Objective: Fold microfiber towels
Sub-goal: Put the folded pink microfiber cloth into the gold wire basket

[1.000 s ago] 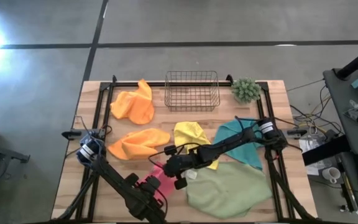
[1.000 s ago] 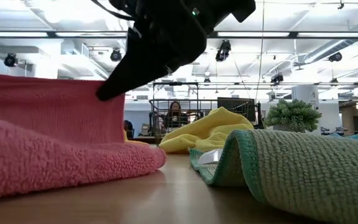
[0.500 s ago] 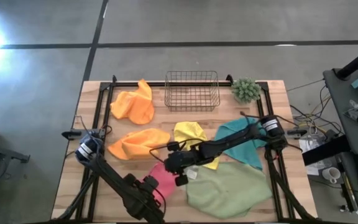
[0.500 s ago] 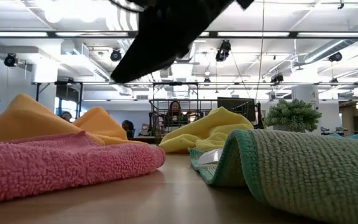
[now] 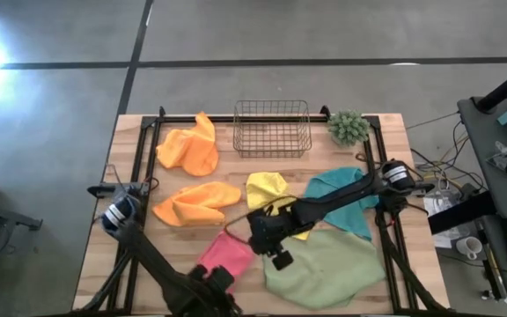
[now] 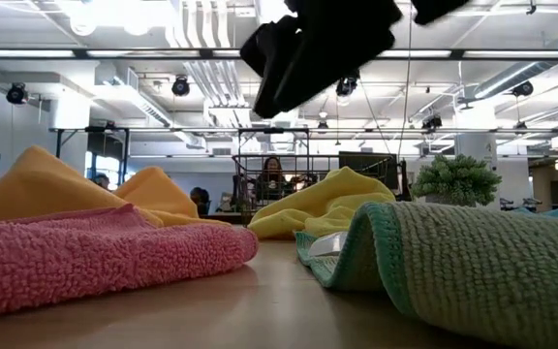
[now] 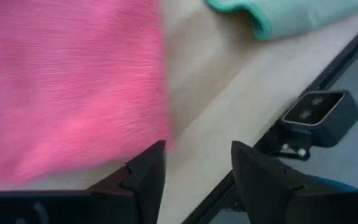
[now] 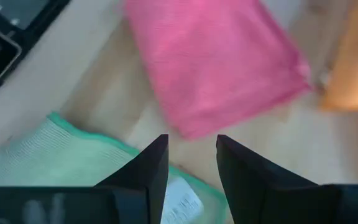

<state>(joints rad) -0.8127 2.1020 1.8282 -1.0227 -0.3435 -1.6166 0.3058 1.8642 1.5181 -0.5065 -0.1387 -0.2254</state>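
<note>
A second ago both grippers were pinching the pink towel (image 5: 226, 256) up off the wood; they've let it drop and it lies flat near the table's front edge. The left gripper (image 7: 194, 167), low by that edge, shows its fingers apart and empty. The right gripper (image 5: 278, 258), above the light green towel's (image 5: 326, 265) near corner, is likewise parted – one fold looks finished, five cloths remain.

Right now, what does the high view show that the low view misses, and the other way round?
Only the high view shows the teal towel and both orange towels whole. Only the low view shows a person in the room behind. Both show the pink towel, yellow towel, green towel, basket and plant.
</note>
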